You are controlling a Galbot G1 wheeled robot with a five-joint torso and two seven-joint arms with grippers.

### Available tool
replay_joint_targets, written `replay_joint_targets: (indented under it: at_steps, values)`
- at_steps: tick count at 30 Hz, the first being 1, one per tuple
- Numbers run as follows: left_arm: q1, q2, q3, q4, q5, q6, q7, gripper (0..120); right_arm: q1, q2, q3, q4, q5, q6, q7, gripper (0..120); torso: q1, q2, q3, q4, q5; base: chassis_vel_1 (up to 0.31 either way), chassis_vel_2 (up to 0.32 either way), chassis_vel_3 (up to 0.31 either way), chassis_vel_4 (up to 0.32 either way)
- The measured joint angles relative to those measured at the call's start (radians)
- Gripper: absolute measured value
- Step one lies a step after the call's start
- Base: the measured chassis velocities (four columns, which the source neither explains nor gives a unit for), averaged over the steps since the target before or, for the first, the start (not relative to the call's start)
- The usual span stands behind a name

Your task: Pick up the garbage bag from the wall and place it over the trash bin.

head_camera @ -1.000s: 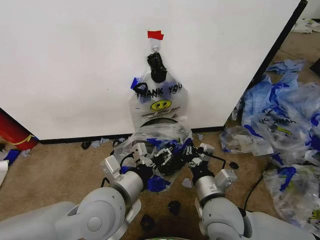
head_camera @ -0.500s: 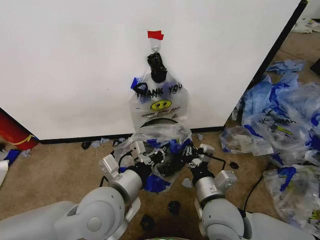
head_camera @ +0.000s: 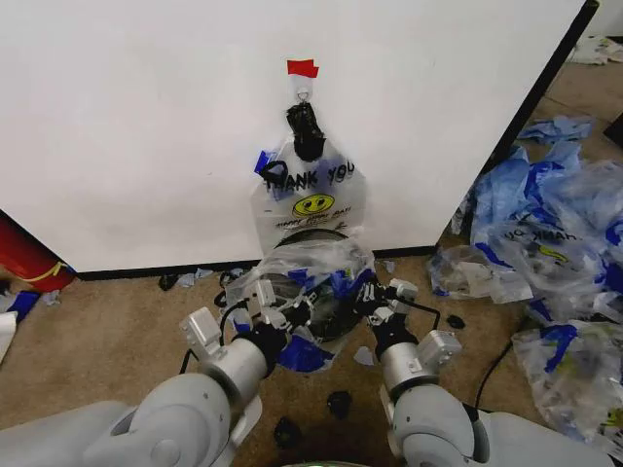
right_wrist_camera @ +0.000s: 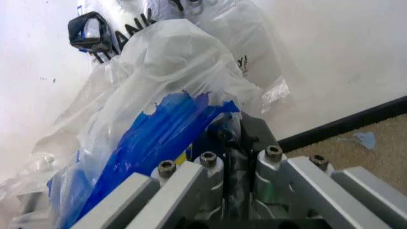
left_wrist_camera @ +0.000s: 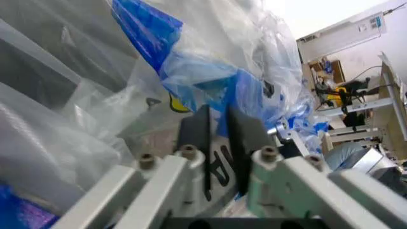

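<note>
The garbage bag (head_camera: 313, 265), clear with blue trim, is draped over the black mesh trash bin (head_camera: 329, 317) on the carpet at the foot of the white wall (head_camera: 146, 126). My left gripper (head_camera: 282, 309) is slightly open at the bag's near-left edge. In the left wrist view, thin plastic shows between the black pads (left_wrist_camera: 194, 130) of this gripper (left_wrist_camera: 218, 121). My right gripper (head_camera: 368, 297) is shut on the near-right edge. In the right wrist view, this gripper (right_wrist_camera: 232, 136) clamps the bag's torn blue trim (right_wrist_camera: 167, 125).
A flat bundle of like bags (head_camera: 311, 195), tied with a black knot, hangs from the hook (head_camera: 304, 94) under the red tape (head_camera: 302, 68). A heap of blue-and-clear bags (head_camera: 545, 233) covers the floor at right. Black scraps (head_camera: 339, 401) lie near me, and a red object (head_camera: 24, 258) stands at left.
My left arm has drawn a little to the left and back, without pulling the bag along. The right gripper has kept its place.
</note>
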Motion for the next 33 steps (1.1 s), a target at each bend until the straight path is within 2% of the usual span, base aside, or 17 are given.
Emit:
replay_joint_targets:
  at_steps: [2,3,9,10,16,17,23,33]
  values:
    - [-0.001,-0.007,0.000,0.003,0.000,0.001,0.000,23,0.001,0.001,0.000,0.002,0.000,0.000,0.001,1,0.000,0.000,0.000,0.0000,0.0000,0.000,0.000,0.000,0.000]
    - [-0.001,-0.007,0.000,0.003,0.000,0.001,0.000,23,0.001,0.001,0.000,0.002,0.000,0.000,0.001,1,0.000,0.000,0.000,0.0000,0.0000,0.000,0.000,0.000,0.000]
    - [-0.001,-0.043,0.000,0.027,0.005,0.001,-0.001,48,0.000,-0.003,0.000,0.012,0.001,-0.002,0.004,1,0.000,0.000,0.000,-0.0001,0.0000,0.000,0.000,0.000,0.000]
    - [-0.001,-0.043,0.000,0.027,0.005,0.001,-0.001,48,0.000,-0.003,0.000,0.012,0.001,-0.002,0.004,1,0.000,0.000,0.000,-0.0001,0.0000,0.000,0.000,0.000,0.000]
    - [0.008,-0.060,0.002,0.040,0.016,0.001,-0.001,75,-0.005,-0.008,0.001,0.018,0.000,-0.002,0.006,1,0.000,0.000,0.000,0.0000,0.0000,0.000,0.000,0.000,0.000]
    - [0.008,-0.060,0.002,0.040,0.016,0.001,-0.001,75,-0.005,-0.008,0.001,0.018,0.000,-0.002,0.006,1,0.000,0.000,0.000,0.0000,0.0000,0.000,0.000,0.000,0.000]
    - [0.010,-0.073,0.002,0.047,0.027,-0.001,-0.001,97,-0.007,-0.006,0.001,0.015,-0.004,-0.002,0.006,1,0.000,0.000,0.000,0.0000,0.0000,0.000,0.000,0.000,0.000]
    - [0.019,-0.096,-0.003,0.064,0.040,-0.004,0.000,99,-0.007,0.000,-0.003,0.006,-0.008,-0.001,0.006,1,0.000,0.000,0.000,0.0000,-0.0001,0.000,0.000,0.000,0.000]
